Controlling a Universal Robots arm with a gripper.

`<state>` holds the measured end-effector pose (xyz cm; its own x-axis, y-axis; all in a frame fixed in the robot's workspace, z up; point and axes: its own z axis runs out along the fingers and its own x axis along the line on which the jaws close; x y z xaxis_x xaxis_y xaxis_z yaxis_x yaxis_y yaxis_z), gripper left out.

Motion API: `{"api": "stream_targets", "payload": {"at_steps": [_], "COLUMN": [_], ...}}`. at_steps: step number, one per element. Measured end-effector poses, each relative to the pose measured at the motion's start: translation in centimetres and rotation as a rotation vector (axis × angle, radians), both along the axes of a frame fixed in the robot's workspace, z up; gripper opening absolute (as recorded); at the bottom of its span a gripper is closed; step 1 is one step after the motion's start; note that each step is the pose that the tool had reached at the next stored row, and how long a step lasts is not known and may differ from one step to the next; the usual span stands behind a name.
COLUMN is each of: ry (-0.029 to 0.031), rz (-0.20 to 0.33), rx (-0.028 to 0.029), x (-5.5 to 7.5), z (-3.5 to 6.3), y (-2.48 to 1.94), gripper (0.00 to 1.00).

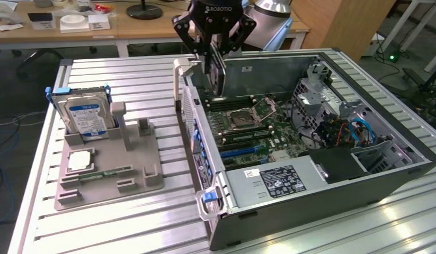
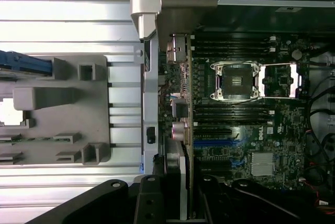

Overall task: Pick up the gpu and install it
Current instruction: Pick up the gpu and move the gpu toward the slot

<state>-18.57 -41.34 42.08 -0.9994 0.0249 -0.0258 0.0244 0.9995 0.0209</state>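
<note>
Gripper (image 1: 215, 53) around gpu (image 1: 218, 79), its top edge hidden

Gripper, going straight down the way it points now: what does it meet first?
Probably the motherboard inside the open case: the gpu it grips hangs below the gripper and would touch first, near the board's edge. Depth is unclear.

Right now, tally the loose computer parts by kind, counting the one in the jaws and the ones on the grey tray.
gpu: 1
hard drive: 1
memory stick: 1
silver chip: 1
Total: 4
</note>
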Motion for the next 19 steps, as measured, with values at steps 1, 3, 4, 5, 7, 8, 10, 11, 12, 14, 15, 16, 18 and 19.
{"api": "stream_targets", "payload": {"at_steps": [1, 3, 4, 5, 7, 8, 10, 11, 12, 14, 15, 16, 18, 19], "ry": [0.0000, 0.0001, 0.0001, 0.0000, 0.0001, 0.0001, 0.0000, 0.0001, 0.0001, 0.0001, 0.0001, 0.0001, 0.0000, 0.0001], "rz": [0.000, 0.000, 0.000, 0.000, 0.000, 0.000, 0.000, 0.000, 0.000, 0.000, 0.000, 0.000, 0.000, 0.000], "rx": [-0.0001, -0.0001, -0.0001, 0.0000, 0.0000, 0.0000, -0.0001, -0.0001, 0.0000, -0.0001, -0.0001, -0.0001, 0.0000, -0.0001], "x": [0.1, 0.3, 0.5, 0.6, 0.8, 1.0, 1.3, 1.4, 1.5, 1.8, 1.9, 2.1, 2.3, 2.4], "z": [0.00, 0.00, 0.00, 0.00, 0.00, 0.00, 0.00, 0.00, 0.00, 0.00, 0.00, 0.00, 0.00, 0.00], "y": [0.00, 0.00, 0.00, 0.00, 0.00, 0.00, 0.00, 0.00, 0.00, 0.00, 0.00, 0.00, 0.00, 0.00], "gripper": [0.28, 0.28, 0.28, 0.28, 0.28, 0.28, 0.28, 0.28, 0.28, 0.28, 0.28, 0.28, 0.28, 0.28]}}
